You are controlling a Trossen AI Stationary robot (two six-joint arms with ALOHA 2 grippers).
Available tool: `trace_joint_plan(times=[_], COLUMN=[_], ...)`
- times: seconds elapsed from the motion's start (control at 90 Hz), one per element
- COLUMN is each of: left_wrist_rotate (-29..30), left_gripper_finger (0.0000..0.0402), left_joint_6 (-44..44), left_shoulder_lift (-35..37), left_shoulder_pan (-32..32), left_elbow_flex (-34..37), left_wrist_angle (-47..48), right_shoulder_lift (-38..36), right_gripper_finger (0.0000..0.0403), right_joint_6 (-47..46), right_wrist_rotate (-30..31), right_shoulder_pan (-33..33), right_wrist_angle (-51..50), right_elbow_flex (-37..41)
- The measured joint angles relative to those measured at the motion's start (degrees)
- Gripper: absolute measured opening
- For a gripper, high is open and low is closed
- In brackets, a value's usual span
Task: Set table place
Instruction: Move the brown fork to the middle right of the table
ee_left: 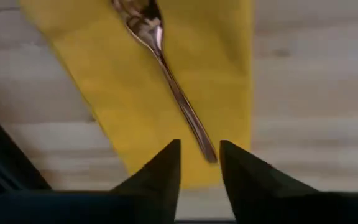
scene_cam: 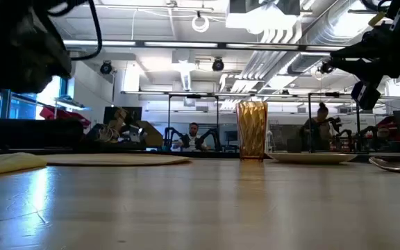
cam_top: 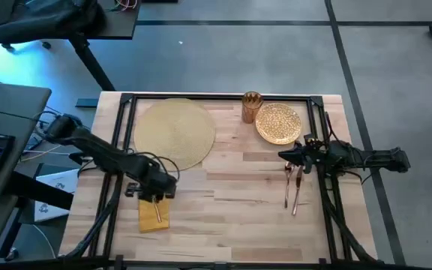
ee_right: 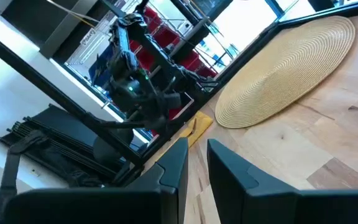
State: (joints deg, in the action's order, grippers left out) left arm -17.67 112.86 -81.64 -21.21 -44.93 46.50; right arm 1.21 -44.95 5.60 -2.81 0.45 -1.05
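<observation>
From above, the table [cam_top: 223, 217] carries one placemat [cam_top: 172, 133] near its far-left corner, one gold plate [cam_top: 279, 123], one cup [cam_top: 250, 107]. Low view: busy workshop behind. Left gripper [ee_left: 200, 167] narrowly parted over one napkin [ee_left: 135, 87]; right gripper [ee_right: 196, 155] likewise, empty.

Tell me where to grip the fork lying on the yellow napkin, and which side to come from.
Grip the fork on its thin handle, about midway along, coming straight down from above. It lies flat on the napkin with nothing beside it, so fingers can close across the narrow shaft from both sides. The left gripper hovers over the handle's end, jaws a little apart; it probably needs to move toward the tines first.
</observation>
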Motion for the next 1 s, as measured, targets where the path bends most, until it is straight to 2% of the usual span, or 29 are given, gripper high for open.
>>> trace_joint_plan(times=[0.133, 0.3, 0.6, 1.0], left_wrist_rotate=[0.13, -0.53, -1.64, -2.32], left_gripper_finger=[0.0131, 0.0111, 0.0067, 0.0061], left_joint_6=[-0.85, -4.30, -6.04, -7.51], left_shoulder_lift=[-4.30, -7.96, -8.13, -7.76], left_shoulder_pan=[1.69, 3.73, 4.39, 4.33], left_elbow_flex=[0.00, 0.00, 1.42, 3.40], left_wrist_angle=[-0.05, -0.03, 0.85, -0.42], right_shoulder_lift=[0.00, 0.00, 0.00, 0.00], right_gripper_finger=[0.0044, 0.0044, 0.0044, 0.0044], right_joint_6=[0.00, 0.00, -0.01, 0.00], right_wrist_rotate=[0.00, -0.02, -0.01, -0.02], right_shoulder_pan=[0.00, 0.00, 0.00, -0.02], right_wrist_angle=[0.00, 0.00, 0.00, 0.00], right_elbow_flex=[-0.01, 0.01, -0.01, -0.01])
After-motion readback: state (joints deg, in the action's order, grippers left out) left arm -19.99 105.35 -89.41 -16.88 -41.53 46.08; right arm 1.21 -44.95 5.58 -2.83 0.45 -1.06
